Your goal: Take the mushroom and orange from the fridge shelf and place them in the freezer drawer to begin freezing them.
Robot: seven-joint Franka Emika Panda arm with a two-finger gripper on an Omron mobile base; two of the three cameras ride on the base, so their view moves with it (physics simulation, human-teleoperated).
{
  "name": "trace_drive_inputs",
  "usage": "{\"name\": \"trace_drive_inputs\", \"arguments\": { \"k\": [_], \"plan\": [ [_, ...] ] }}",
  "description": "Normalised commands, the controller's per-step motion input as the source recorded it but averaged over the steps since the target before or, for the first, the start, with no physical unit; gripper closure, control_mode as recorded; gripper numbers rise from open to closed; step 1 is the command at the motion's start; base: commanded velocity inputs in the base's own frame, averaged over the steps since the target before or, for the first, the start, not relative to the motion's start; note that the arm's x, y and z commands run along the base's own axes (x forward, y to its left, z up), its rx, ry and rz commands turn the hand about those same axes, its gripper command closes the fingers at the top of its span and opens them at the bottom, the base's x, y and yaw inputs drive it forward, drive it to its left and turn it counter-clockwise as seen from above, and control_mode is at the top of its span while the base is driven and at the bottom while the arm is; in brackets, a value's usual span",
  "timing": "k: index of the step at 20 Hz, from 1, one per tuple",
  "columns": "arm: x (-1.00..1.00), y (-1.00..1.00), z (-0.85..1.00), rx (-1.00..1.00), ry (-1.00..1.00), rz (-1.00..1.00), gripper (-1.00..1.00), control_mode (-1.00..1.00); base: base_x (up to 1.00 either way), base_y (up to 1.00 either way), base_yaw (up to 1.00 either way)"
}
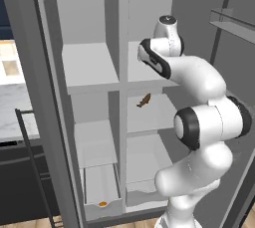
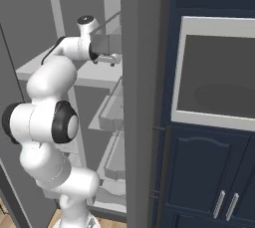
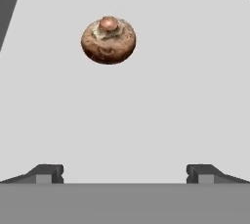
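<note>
Gripper (image 3: 125, 174) fingers spread wide, nothing between them. Mushroom (image 3: 108, 40) sits cap-down on fridge shelf (image 3: 195, 96), ahead of the tips and offset toward the left finger.

Risk: offset means one finger could hit first and roll the round lump away (shelf is smooth).

Hand view gives mushroom position; left base view instead shows orange (image 1: 102, 203) already in freezer drawer (image 1: 101, 188), low left, plus pointed brown piece (image 1: 144, 100) mid-column.

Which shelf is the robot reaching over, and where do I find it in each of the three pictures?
Left base view: the fridge shelf, right column, upper middle, under the white arm.
Right base view: pale slab left of centre, below the gripper.
Hand view: the grey surface under the mushroom.
Shared landmark: the white arm.
</note>
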Motion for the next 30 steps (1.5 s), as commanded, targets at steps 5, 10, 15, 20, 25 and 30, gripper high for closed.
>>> {"name": "trace_drive_inputs", "arguments": {
  "k": [5,10,15,20,25,30],
  "plan": [
    [0.55,0.01,-0.19,0.00,0.02,0.00,-1.00,-1.00,0.00,0.00,0.00],
    [0.52,0.00,-0.06,0.00,0.00,0.00,-1.00,-1.00,0.00,0.00,0.00],
    [0.42,0.00,-0.08,0.00,0.00,0.00,-1.00,-1.00,0.00,0.00,0.00],
    [0.34,0.00,-0.10,0.00,0.00,0.00,-1.00,-1.00,0.00,0.00,0.00],
    [0.32,0.00,-0.13,0.00,0.00,0.00,-1.00,-1.00,0.00,0.00,0.00],
    [0.31,0.00,-0.13,0.00,0.00,0.00,-1.00,-1.00,0.00,0.00,0.00]
  ]
}}
